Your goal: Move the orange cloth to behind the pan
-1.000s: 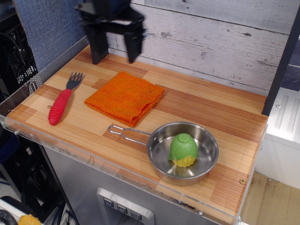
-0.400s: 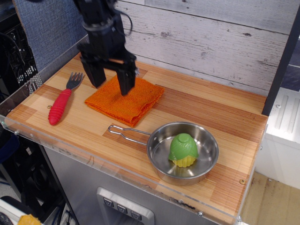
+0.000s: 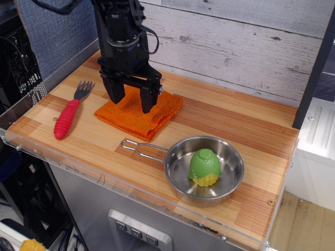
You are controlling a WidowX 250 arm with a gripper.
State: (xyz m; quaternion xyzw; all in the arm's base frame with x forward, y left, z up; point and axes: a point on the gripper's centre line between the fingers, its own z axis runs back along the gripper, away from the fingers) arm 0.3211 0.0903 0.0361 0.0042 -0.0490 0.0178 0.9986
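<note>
The orange cloth [image 3: 137,114] lies folded on the wooden counter, left of centre. The steel pan [image 3: 230,160] sits in front and to the right of it, with its wire handle [image 3: 140,149] pointing left. My black gripper [image 3: 132,103] is open and hangs right over the cloth, one finger [image 3: 116,92] near its left part and one [image 3: 147,99] over its middle, the tips at or just above the fabric. Whether they touch it I cannot tell. The cloth's far left part is hidden behind the fingers.
A green and yellow toy corn [image 3: 204,167] sits inside the pan. A fork with a red handle [image 3: 68,117] lies left of the cloth. A grey plank wall [image 3: 235,47] runs along the back. A clear acrylic lip [image 3: 131,191] edges the counter's front.
My gripper has come down from high at the back to just over the cloth, shifting slightly right and forward. The cloth, pan and fork have not moved.
</note>
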